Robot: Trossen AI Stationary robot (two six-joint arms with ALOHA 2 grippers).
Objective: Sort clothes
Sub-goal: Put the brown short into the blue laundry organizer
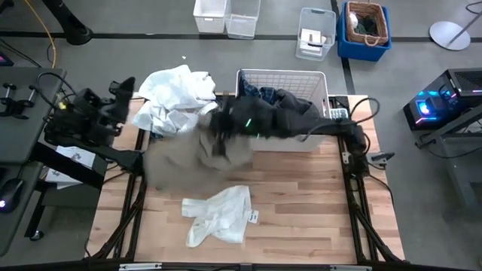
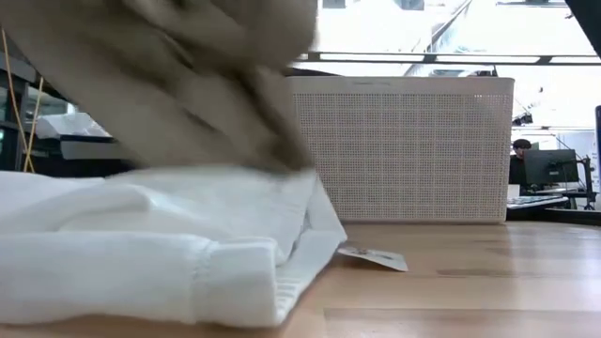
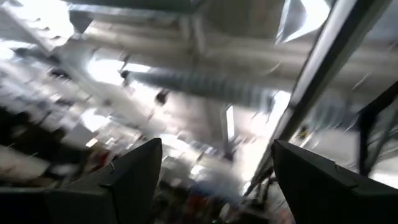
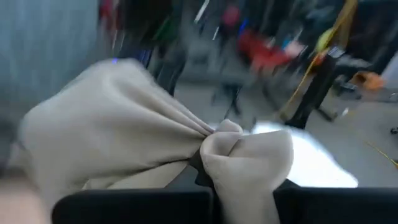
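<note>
The right gripper is clenching a bunched tan garment, holding it above the table left of the white basket. A white garment is lying near the front edge. The left gripper is waiting at the far left, fingers spread apart.

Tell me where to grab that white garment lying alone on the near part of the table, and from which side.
Take the white garment at the raised, bunched fold near its middle, coming straight down from above. It lies crumpled and mostly flat on the wooden table, so edges give little to pinch. The right gripper is shut on the tan garment; the left gripper, open at the table's left edge, looks free.
</note>
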